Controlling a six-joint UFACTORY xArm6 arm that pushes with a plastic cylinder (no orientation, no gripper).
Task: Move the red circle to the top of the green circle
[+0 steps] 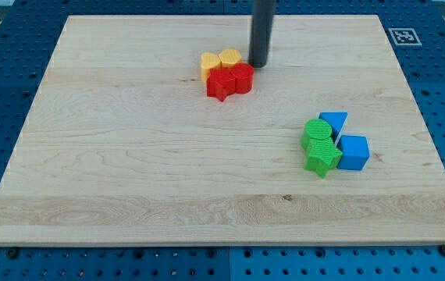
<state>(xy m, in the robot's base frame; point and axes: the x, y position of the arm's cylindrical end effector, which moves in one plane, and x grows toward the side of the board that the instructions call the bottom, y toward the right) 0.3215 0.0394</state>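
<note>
Near the top middle of the wooden board (129,179), my tip (258,65) comes down just to the view's right of a tight cluster of four blocks, right beside the red circle (242,77) and the yellow block next to it; I cannot tell if it touches either one. I have no jaws, only the straight dark rod (262,27), so nothing is spread, pressed together or pinching.

The cluster holds two yellow blocks at the back and two red ones at the front. The left yellow block (210,64) and the right yellow block (229,58) sit side by side, touching; their exact shapes are hard to make out. Below them, the red star (221,86) lies to the view's left and the red circle to its right, pressed against each other and against the yellow pair.

Well apart, toward the view's lower right, a second cluster stands. The green circle (316,133) sits with the green star (322,158) just below it, touching. A blue triangle (334,122) lies against the green circle's upper right, and a blue cube (354,152) rests to the right of the green star.

The board lies on a blue pegboard table (4,94).
</note>
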